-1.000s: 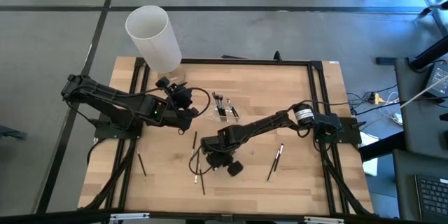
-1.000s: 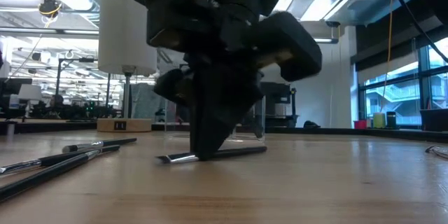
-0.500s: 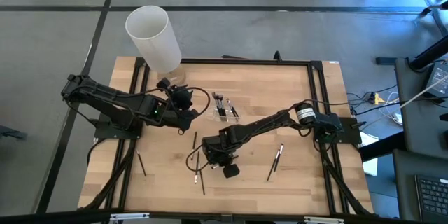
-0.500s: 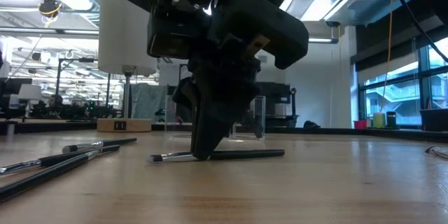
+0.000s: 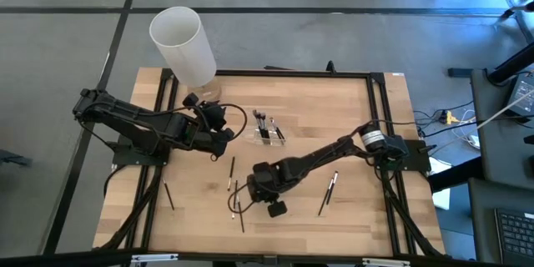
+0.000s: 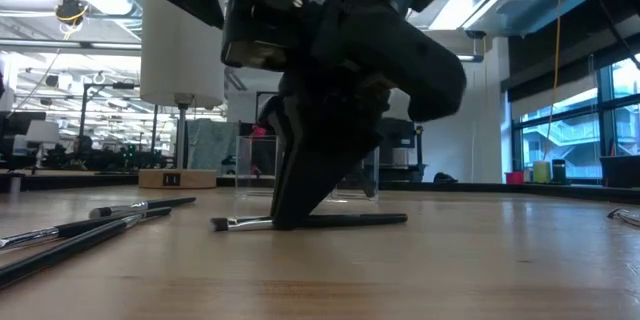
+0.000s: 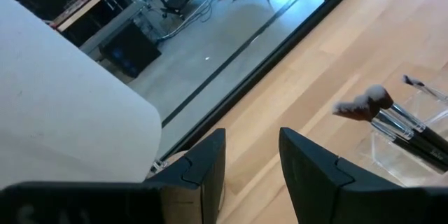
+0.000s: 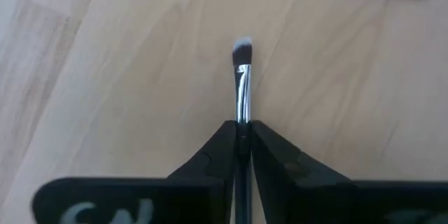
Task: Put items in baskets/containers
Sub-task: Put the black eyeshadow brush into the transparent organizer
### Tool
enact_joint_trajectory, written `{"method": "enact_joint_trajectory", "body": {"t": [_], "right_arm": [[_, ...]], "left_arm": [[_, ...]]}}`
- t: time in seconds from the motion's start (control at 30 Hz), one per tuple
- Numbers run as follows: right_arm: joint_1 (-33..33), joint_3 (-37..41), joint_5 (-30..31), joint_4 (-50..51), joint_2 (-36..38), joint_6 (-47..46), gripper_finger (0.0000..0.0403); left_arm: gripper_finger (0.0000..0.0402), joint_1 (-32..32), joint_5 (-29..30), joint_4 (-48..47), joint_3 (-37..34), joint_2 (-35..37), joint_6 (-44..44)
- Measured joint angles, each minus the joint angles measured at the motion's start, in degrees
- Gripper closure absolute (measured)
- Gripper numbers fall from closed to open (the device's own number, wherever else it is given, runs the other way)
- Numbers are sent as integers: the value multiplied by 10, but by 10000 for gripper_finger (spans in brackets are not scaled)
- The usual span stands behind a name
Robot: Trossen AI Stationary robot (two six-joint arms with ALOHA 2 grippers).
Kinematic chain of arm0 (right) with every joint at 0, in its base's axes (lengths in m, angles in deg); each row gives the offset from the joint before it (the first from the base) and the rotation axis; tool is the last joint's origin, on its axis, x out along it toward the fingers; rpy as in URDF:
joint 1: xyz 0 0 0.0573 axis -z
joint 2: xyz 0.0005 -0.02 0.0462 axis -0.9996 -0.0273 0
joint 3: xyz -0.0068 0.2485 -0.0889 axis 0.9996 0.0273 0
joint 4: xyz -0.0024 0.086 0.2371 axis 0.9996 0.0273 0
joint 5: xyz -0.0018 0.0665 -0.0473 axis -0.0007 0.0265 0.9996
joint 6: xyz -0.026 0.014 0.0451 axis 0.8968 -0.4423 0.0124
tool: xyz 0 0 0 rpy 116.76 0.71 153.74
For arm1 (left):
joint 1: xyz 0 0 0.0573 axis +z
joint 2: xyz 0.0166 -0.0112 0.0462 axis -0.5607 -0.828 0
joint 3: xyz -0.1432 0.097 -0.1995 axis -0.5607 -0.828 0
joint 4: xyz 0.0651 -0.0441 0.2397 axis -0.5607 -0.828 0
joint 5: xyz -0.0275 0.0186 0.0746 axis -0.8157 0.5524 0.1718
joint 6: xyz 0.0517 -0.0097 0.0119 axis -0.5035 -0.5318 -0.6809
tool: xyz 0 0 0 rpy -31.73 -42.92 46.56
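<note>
high view: the right gripper [image 5: 247,193] is down on the wooden table [image 5: 332,118] among scattered brushes, near its front-middle; the left gripper [image 5: 219,119] waits beside the clear organizer [image 5: 267,130], which holds several brushes.

low view: the right gripper's fingers stand on the table, pinching a dark brush [image 6: 310,221] that lies flat on the wood.

right wrist view: both fingers [image 8: 217,154] are clenched on the brush's dark handle just below the silver ferrule, its pale tip pointing away.

left wrist view: the left fingers [image 7: 308,164] stand apart with nothing between them, the organizer [image 7: 406,147] near.
</note>
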Motion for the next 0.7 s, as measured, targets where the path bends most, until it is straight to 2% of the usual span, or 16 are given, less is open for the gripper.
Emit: {"method": "enact_joint_trajectory", "body": {"t": [0.27,0.4,0.5,0.63,0.7], "right_arm": [[-6,1,6,-4,0,-2,387],[-6,-12,5,3,8,-13,379],[-5,-12,10,1,40,-25,372],[1,-1,77,1,93,-37,380],[4,14,121,-7,146,-43,384]], "left_arm": [[272,0,4,0,0,0,3],[272,0,4,0,0,0,2],[272,0,2,-2,0,0,-1],[272,0,-4,-8,0,1,-1],[272,-1,-16,-8,0,1,-1]]}}
